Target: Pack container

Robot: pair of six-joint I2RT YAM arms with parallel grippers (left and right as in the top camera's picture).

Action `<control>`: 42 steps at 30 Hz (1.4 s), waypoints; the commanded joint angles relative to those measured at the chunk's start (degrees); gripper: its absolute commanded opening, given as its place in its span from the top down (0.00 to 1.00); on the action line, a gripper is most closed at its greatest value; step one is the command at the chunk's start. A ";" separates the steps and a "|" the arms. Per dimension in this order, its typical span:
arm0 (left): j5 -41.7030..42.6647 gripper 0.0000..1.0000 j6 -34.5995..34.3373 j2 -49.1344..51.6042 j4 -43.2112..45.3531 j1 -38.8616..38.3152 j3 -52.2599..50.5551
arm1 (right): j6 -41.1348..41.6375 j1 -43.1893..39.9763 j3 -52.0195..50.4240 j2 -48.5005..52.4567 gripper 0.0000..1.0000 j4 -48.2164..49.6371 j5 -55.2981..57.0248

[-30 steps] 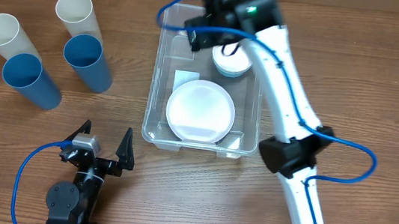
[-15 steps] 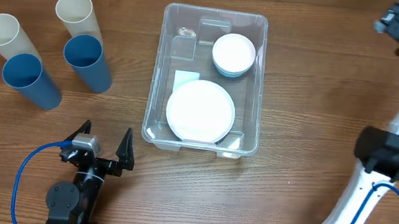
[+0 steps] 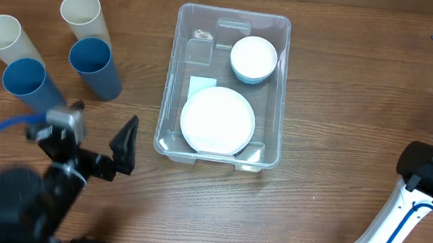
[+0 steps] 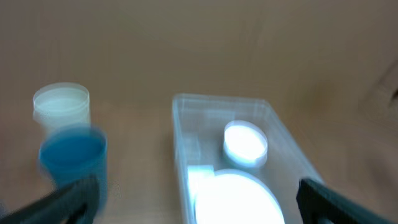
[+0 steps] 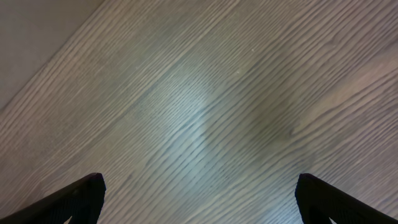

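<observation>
Left wrist view, blurred: left fingers [image 4: 339,202] released, empty; centre them, presumably, around tall blue plastic cup [image 4: 73,155] ahead-left before clenching.

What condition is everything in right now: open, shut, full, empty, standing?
container, lidless, partly filled with dishes.
large white plate, lying flat inside the container.
small white bowl, mouth up inside the container.
cream cups, standing outside, empty.
blue cups, standing outside, empty.
left gripper, open, holding nothing.
right gripper, open, holding nothing.
</observation>
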 commanded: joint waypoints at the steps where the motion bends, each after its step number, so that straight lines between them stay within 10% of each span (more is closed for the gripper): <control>1: 0.50 0.00 7.15 26.16 -21.14 0.28 29.29 | 0.68 -0.07 1.16 -1.88 0.00 0.15 0.59; 6: 0.74 0.00 9.31 54.31 -44.37 0.28 62.88 | 0.68 -0.07 1.16 -1.88 0.00 0.15 0.59; 19: -19.80 0.01 12.81 80.89 -41.94 0.28 65.72 | 0.68 -0.07 1.16 -1.88 0.00 0.15 0.59; 34: -19.67 0.94 12.00 91.27 -45.13 0.24 65.48 | 0.68 -0.07 1.16 -1.88 0.00 0.15 0.59; 42: -19.28 0.96 2.64 82.99 -54.58 -6.38 81.99 | 0.68 -0.07 1.16 -1.88 0.00 0.15 0.59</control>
